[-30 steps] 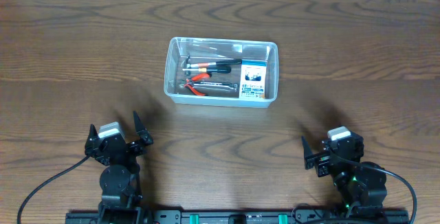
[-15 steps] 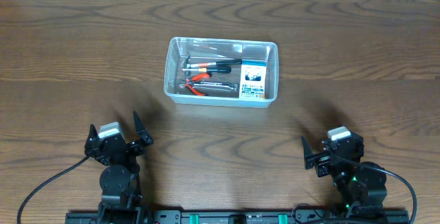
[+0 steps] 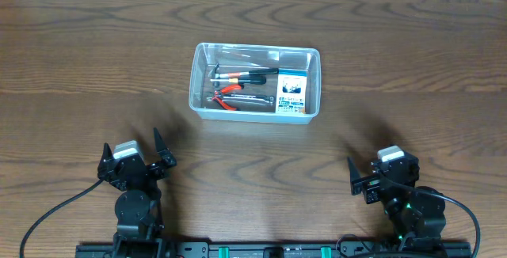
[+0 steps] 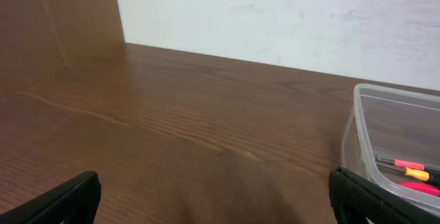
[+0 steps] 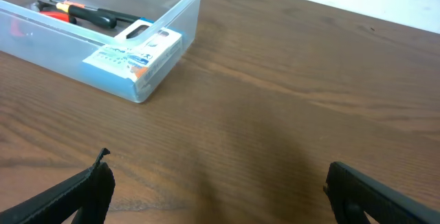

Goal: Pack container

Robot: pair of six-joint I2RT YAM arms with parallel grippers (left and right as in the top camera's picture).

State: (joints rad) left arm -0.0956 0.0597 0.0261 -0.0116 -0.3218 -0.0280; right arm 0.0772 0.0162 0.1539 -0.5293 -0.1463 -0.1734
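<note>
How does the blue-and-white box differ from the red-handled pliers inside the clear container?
The box is a flat printed rectangle; the pliers are slim with red handles. The box fills the right end of the container; the pliers lie left of it. Both rest inside.

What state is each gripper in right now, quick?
Left gripper: open, holding nothing.
Right gripper: open, holding nothing.
</note>
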